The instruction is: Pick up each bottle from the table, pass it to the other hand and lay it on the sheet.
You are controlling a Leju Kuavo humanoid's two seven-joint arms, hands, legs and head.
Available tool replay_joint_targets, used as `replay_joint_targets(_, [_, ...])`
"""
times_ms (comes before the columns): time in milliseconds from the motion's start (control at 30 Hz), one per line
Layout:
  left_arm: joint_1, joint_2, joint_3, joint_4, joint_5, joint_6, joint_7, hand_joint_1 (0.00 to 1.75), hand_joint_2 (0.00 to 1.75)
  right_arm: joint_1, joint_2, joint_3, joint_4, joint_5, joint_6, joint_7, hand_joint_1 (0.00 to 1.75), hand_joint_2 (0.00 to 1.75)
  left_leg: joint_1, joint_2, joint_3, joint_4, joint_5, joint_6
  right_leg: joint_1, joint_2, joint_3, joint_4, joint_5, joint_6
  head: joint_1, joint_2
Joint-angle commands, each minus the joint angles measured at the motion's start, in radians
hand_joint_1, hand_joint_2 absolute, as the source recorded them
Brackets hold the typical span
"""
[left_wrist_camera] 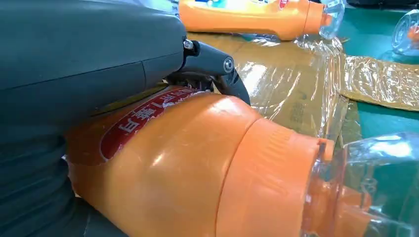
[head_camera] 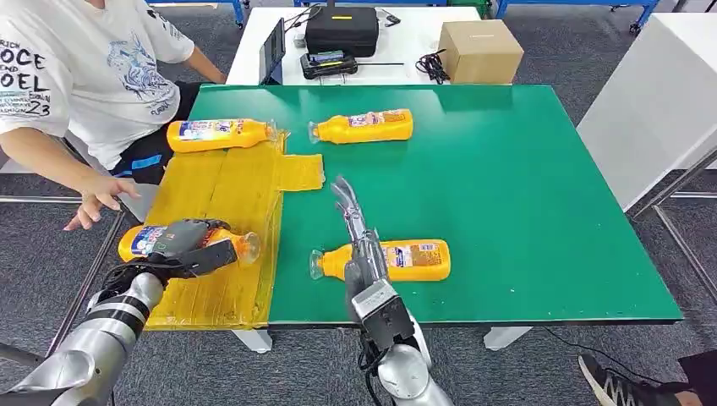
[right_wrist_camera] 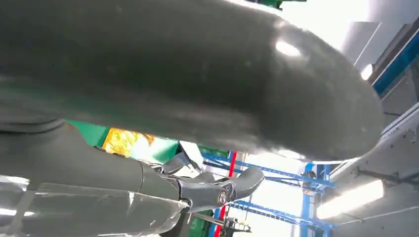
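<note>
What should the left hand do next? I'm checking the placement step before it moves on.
Probably open and lift away: the left hand grips a bottle that already lies on the yellow sheet, so releasing it seems all that remains there.

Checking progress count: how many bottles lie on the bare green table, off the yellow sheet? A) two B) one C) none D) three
A: the far bottle and the near bottle lie on green; the sheet carries one at its far end and one under the left robot hand.
</note>
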Motion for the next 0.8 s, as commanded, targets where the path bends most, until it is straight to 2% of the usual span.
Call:
replay_joint_targets(33, [0.068,-0.012,0.038,0.086,0.015,-0.031,0.001,1.75,1.75,-0.031,-0.021,0.001,0.054,-0.003,0.001,0.002,0.0,0.0,0.0,0.004,0.004,-0.002,-0.001,-0.001,0.0,0.004,0.002,-0.002,0.0,-0.001,0.0,0.0])
replay_joint_targets(800, [0.068,-0.012,0.038,0.086,0.015,-0.031,0.001,1.75,1.75,-0.031,-0.021,0.001,0.054,-0.003,0.001,0.002,0.0,0.0,0.0,0.004,0.003,-0.002,-0.001,-0.001,0.0,0.003,0.002,-0.002,0.0,-0.001,0.0,0.0])
